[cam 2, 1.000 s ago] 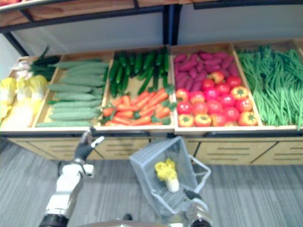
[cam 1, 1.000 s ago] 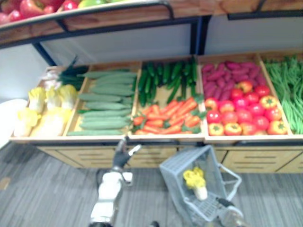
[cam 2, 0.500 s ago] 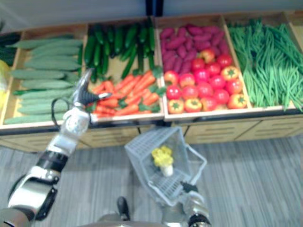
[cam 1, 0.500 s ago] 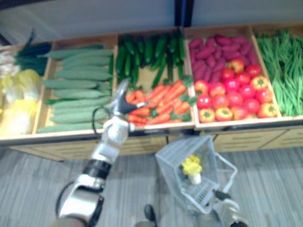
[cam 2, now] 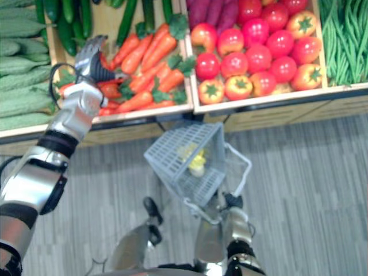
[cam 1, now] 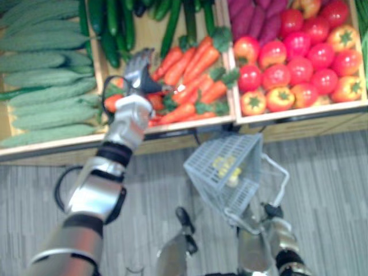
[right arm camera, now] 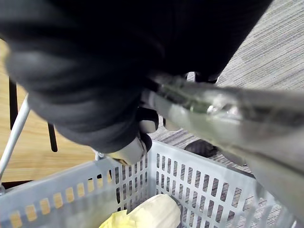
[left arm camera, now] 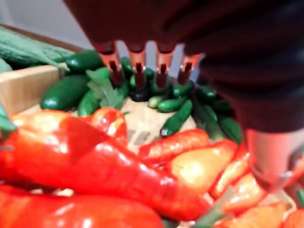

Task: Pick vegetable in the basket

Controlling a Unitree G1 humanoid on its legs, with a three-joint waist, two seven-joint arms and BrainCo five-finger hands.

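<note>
1. The middle crate (cam 1: 184, 127) holds carrots (cam 1: 192, 69) at the front and dark cucumbers (cam 1: 112, 29) behind them.
2. The left hand (cam 1: 138, 69) hovers just over the carrots with its fingers straight, its thumb apart from them, and nothing in it.
3. The basket (cam 1: 215, 185) hangs tilted above the floor (cam 1: 333, 190) with a yellow vegetable (cam 1: 225, 167) inside; the right hand (cam 1: 269, 211) is closed round its handle (cam 1: 283, 172).
4. Pale gourds (cam 1: 46, 75) lie to the crate's left and tomatoes (cam 1: 299, 52) to its right.
</note>
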